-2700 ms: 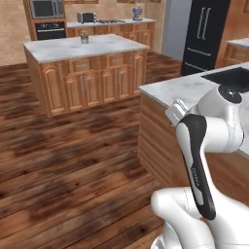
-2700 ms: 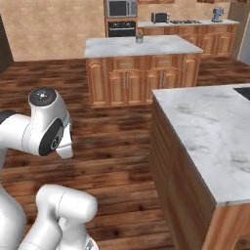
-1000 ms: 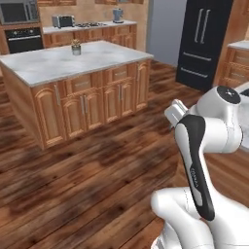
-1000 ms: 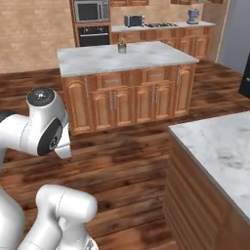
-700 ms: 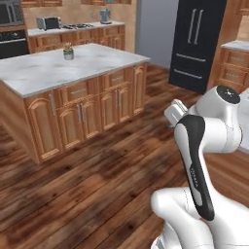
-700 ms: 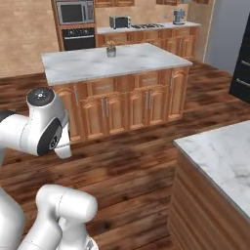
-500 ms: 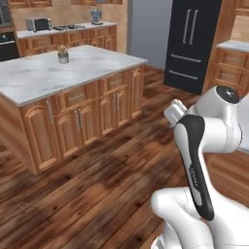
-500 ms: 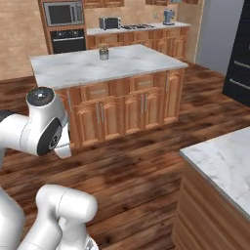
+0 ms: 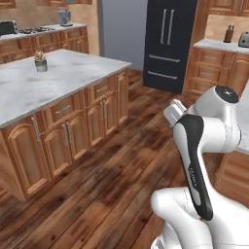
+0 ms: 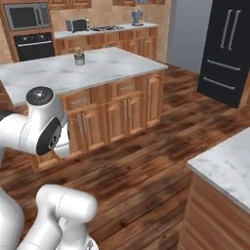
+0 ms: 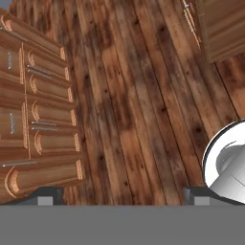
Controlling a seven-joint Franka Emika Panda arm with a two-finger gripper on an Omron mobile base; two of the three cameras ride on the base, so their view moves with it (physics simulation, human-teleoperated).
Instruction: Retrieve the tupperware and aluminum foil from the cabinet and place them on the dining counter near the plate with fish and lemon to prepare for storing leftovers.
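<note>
My gripper [image 11: 122, 197] is open with nothing between its fingertips [image 11: 45, 197], which stand far apart. It points down at the wooden plank floor [image 11: 129, 95]. A marble corner of the dining counter [image 10: 224, 166] juts in at the lower right of the right base view, and its wooden base [image 11: 222, 28] lies at the top right of the hand view. The tupperware, the aluminum foil, the cabinet and the plate with fish and lemon are out of view. The arm is folded up close over the base.
The marble-topped island [image 9: 48, 87] [image 10: 97, 68] of wooden cupboards [image 11: 38, 119] stands to the left, with a small potted plant [image 9: 41, 62] on it. A black fridge [image 9: 170, 44] [image 10: 227, 49] stands ahead. Open floor [image 10: 146, 161] lies between island and dining counter.
The whole picture has shifted: the base has moved and turned, so the island slides left and nearer and the fridge comes to the middle. Arm pose and open jaws are unchanged.
</note>
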